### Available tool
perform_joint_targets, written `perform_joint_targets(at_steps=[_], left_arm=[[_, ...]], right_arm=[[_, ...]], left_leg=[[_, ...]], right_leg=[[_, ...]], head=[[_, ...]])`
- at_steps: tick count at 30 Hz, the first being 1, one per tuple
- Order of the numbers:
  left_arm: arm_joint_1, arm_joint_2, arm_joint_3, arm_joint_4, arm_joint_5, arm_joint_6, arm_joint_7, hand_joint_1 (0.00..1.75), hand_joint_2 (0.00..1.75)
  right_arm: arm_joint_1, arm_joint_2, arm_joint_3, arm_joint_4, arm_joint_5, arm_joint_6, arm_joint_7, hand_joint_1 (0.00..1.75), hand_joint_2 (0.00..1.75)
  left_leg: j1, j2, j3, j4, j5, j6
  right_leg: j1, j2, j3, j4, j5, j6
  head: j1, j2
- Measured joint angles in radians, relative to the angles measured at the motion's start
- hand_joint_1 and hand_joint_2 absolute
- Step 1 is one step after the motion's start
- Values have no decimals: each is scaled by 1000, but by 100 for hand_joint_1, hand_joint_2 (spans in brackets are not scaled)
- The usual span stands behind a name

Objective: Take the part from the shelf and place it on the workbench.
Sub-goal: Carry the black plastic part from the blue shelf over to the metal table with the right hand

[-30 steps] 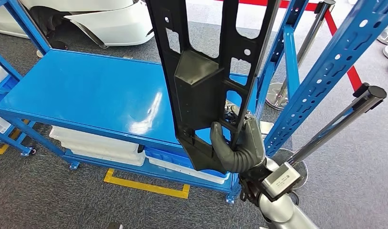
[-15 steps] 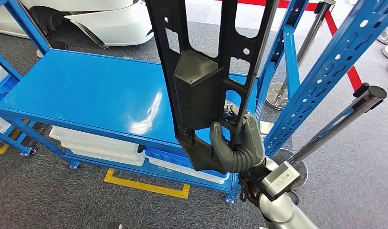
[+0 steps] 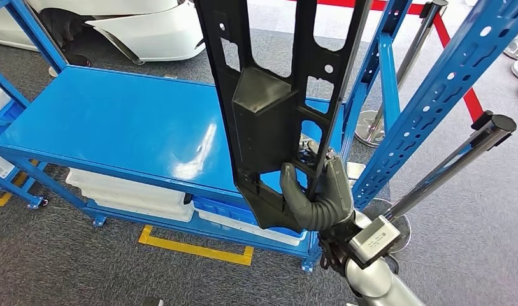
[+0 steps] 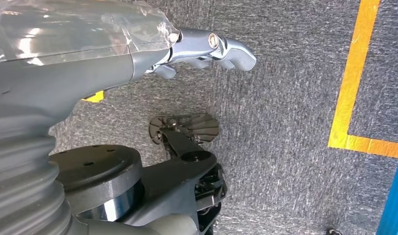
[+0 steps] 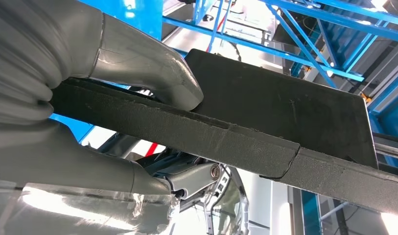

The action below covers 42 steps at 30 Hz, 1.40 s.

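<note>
A long black plastic part (image 3: 275, 95) with cut-outs and a box-shaped bulge stands upright in the head view, its top running out of the picture. My right hand (image 3: 316, 194) grips its lower edge, thumb on the near face and fingers behind. In the right wrist view the thumb (image 5: 152, 78) presses on the part's black edge (image 5: 226, 139). The part hangs above the right end of the blue workbench (image 3: 116, 121). My left hand (image 4: 89, 63) hangs over grey carpet with its fingers (image 4: 211, 49) only slightly bent, holding nothing.
Blue shelf uprights (image 3: 447, 83) rise close on the right, with a dark stanchion post (image 3: 447, 169) beside them. White and blue bins (image 3: 129, 191) sit under the workbench. A yellow floor line (image 3: 195, 248) runs along its front. A white car body (image 3: 135, 29) stands behind.
</note>
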<state>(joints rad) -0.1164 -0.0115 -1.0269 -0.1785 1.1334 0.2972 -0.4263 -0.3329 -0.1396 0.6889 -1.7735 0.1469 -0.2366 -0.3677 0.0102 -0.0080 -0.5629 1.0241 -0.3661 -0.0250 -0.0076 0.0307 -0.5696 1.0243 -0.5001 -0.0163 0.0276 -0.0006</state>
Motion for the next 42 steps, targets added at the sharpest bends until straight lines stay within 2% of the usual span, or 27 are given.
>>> perform_joint_targets(at_steps=[7,13,16,18,20,23,24,25,26,27,28,29,30,33,35,36,38,39,40,41,42], left_arm=[[0,0,2,0,9,-13,37,0,175],[1,1,12,0,24,-31,56,0,175],[1,4,21,0,29,-32,58,0,175],[0,5,24,0,31,-34,58,0,175],[0,5,27,0,32,-36,59,0,175],[1,5,30,0,32,-36,59,0,175],[1,5,30,0,32,-36,60,0,175],[1,5,31,0,32,-36,60,0,175],[1,5,31,0,32,-36,60,0,175],[1,5,31,0,32,-37,60,0,175],[1,5,31,0,33,-37,60,0,175],[1,6,31,0,33,-38,60,0,175],[1,6,32,0,33,-39,60,0,175],[1,6,32,0,33,-39,60,0,175],[0,6,32,0,33,-39,59,0,175],[0,6,32,0,32,-40,59,0,175],[2,6,32,0,32,-41,59,0,175],[3,6,32,0,32,-41,59,0,175],[4,6,32,0,32,-42,59,0,175],[5,6,32,0,32,-42,59,0,175],[5,6,33,0,32,-41,59,0,175]], right_arm=[[4,2,0,0,0,1,0,175,175],[10,11,0,0,-4,6,-5,175,175],[10,16,0,0,-7,11,-11,175,175],[10,20,0,0,-9,14,-15,175,175],[8,22,0,0,-11,15,-17,175,175],[10,23,0,0,-12,16,-18,175,175],[12,23,0,0,-12,16,-18,175,175],[13,23,0,0,-12,16,-18,175,175],[13,23,0,0,-12,16,-18,175,175],[13,23,0,0,-12,16,-18,175,175],[13,23,0,0,-12,16,-18,175,175],[13,24,0,0,-12,17,-18,175,175],[12,24,0,0,-12,17,-19,175,175],[11,26,-1,0,-13,18,-19,175,175],[10,29,-1,0,-14,19,-19,175,175],[9,31,-1,0,-14,19,-19,175,175],[8,33,-1,0,-14,20,-19,175,175],[8,33,-1,1,-14,21,-19,175,175],[8,33,-1,1,-15,21,-19,175,175],[8,34,-1,1,-15,22,-19,175,175],[8,35,-1,1,-15,22,-19,175,175]], left_leg=[[0,0,0,0,0,0],[-4,0,-2,3,-1,2],[-7,0,-3,5,-1,5],[-3,3,0,-4,3,12],[4,8,6,-19,10,22],[5,15,7,-24,12,25],[5,16,8,-23,11,24],[6,16,9,-22,9,21],[7,17,12,-21,6,17],[9,17,16,-19,2,12],[10,16,19,-17,-3,6],[10,16,19,-13,-8,-1],[10,16,18,-11,-11,-8],[16,17,18,-11,-14,-30],[19,17,7,26,-41,-38],[19,16,-15,76,-68,-38],[15,16,-86,217,-126,-36],[13,15,-117,270,-138,-34],[11,15,-132,288,-130,-31],[9,15,-128,267,-103,-27],[6,15,-107,212,-63,-21]], right_leg=[[0,0,0,0,0,0],[-8,-2,0,-2,2,3],[-11,-2,0,-4,4,7],[-11,-3,0,-2,2,11],[-9,-10,-22,45,-26,14],[-11,-18,-121,232,-104,17],[-14,-19,-146,273,-110,18],[-16,-20,-153,276,-95,19],[-18,-22,-140,238,-61,20],[-21,-25,-111,170,-19,21],[-20,-29,-81,104,10,21],[-18,-31,-58,52,27,19],[-15,-31,-47,24,31,14],[-6,-26,-47,15,24,-9],[-4,-26,-42,10,25,-22],[-4,-26,-39,8,24,-27],[2,-26,-37,8,21,-34],[6,-25,-36,8,19,-37],[9,-23,-34,8,17,-40],[12,-21,-30,8,15,-42],[14,-19,-25,8,13,-44]], head=[[0,0],[-2,0],[-4,0],[-6,0],[-2,0],[16,0],[20,0],[24,0],[29,0],[34,0],[38,0],[43,0],[44,0],[38,0],[31,0],[24,0],[6,0],[-1,0],[-6,0],[-10,0],[-12,0]])
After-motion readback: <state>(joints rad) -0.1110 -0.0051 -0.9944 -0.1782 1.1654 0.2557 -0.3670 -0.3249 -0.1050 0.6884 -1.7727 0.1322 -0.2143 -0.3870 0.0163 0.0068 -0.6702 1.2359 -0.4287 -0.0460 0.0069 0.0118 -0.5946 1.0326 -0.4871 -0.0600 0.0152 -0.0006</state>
